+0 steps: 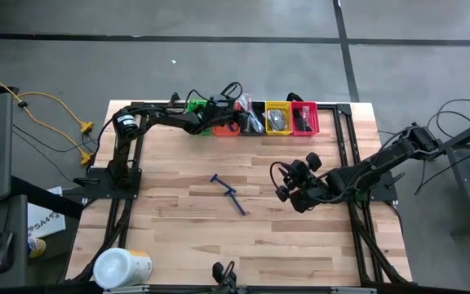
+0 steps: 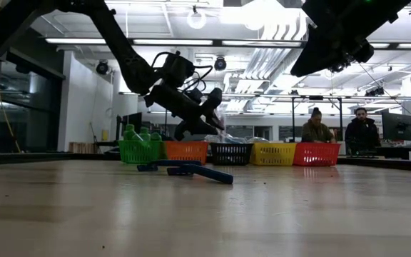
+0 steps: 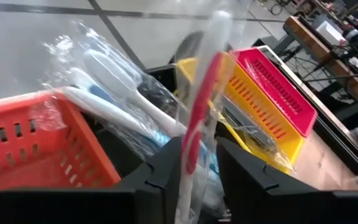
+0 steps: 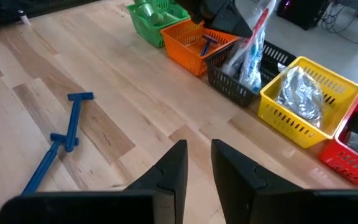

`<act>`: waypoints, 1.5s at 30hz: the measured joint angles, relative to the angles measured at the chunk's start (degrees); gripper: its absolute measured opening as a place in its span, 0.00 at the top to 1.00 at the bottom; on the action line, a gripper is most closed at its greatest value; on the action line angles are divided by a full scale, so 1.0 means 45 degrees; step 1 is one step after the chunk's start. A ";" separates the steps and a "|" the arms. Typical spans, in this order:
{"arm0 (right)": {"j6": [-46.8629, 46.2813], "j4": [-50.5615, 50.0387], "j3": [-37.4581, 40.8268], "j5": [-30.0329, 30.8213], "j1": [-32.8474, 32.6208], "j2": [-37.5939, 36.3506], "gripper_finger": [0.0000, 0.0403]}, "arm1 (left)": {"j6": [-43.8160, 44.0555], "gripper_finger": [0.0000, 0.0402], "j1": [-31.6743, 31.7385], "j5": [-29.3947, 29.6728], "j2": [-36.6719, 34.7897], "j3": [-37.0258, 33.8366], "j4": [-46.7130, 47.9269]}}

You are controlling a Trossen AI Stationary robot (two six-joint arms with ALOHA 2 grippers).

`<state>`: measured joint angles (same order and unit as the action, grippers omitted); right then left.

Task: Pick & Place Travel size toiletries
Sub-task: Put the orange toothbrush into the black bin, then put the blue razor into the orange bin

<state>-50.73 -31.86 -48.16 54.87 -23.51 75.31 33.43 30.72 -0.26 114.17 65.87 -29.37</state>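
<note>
Left tool (image 3: 194, 171) over black plastic bin (image 4: 241, 84) at bench's far edge, fingers pinching clear-wrapped red-white toothbrush (image 3: 201, 118), likely to drop it among others. Two blue razors (image 1: 228, 193) mid-bench. Right tool (image 4: 197, 163) hovers near right edge, narrowly parted, empty.

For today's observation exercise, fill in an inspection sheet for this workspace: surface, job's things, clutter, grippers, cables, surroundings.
Surface: wooden table, planks bare in the middle.
Job's things: two blue razors lie loose mid-table; a wrapped toothbrush stands between the left gripper's fingers over the black bin, which already holds wrapped toothbrushes; green bottles sit in the green bin.
Clutter: white tub at the near left corner.
Grippers: left gripper over the bin row, around the toothbrush; right gripper empty, above the table, jaws slightly apart.
Cables: yellow cable on the floor at left.
Surroundings: two people seated behind the bins.
</note>
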 joint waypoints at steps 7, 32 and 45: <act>-0.0100 0.0181 0.0000 -0.0297 0.0000 0.0000 0.84 | -0.0029 0.58 0.0006 -0.0960 -0.0049 0.0000 0.0120; -0.0386 0.0719 0.0000 -0.0321 0.0000 0.0000 0.84 | -0.2715 0.57 -0.0262 -0.0223 -0.3196 0.0000 0.4979; -0.0342 0.0802 0.0000 -0.0563 0.0000 0.0000 0.84 | -0.3285 0.57 -0.0253 -0.0280 -0.3523 -0.0024 0.5494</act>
<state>-52.27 -28.25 -48.16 52.34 -23.51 75.31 18.65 29.58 -1.52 98.32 65.76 -4.65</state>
